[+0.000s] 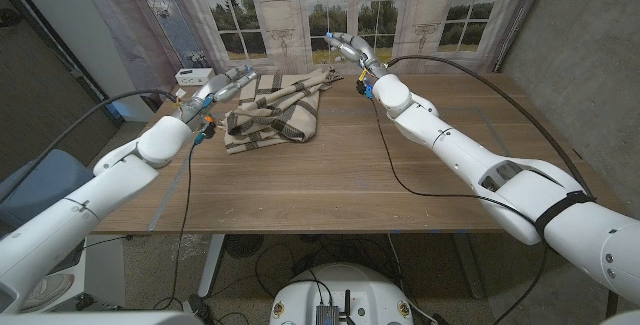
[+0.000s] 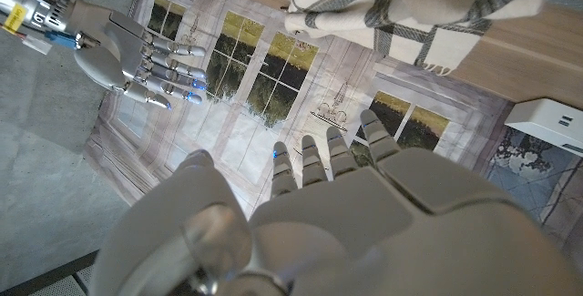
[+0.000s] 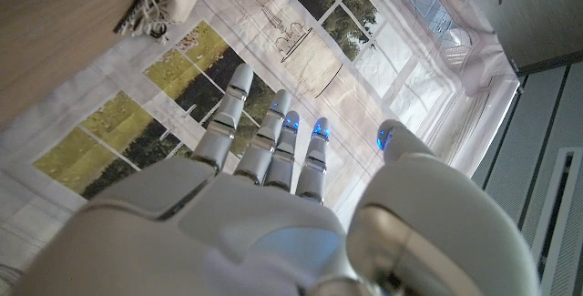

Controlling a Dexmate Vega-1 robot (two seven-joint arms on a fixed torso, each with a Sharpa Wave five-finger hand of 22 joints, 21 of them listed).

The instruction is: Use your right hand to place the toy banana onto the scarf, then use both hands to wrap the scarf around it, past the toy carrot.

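Across the table's far side the scarf [image 1: 275, 111] lies bunched, probably with the banana folded inside, though I can't see it. Both my left hand [image 1: 225, 84] and right hand [image 1: 350, 47] hang beside it, fingers apart, holding nothing.

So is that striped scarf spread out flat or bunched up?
Bunched up. The scarf lies in a rumpled, folded heap on the table, with overlapping layers and a fringed end hanging loose.

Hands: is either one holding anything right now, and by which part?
Nothing is held. The left hand and the right hand both have their fingers apart and hold nothing; the scarf lies bunched on the table.
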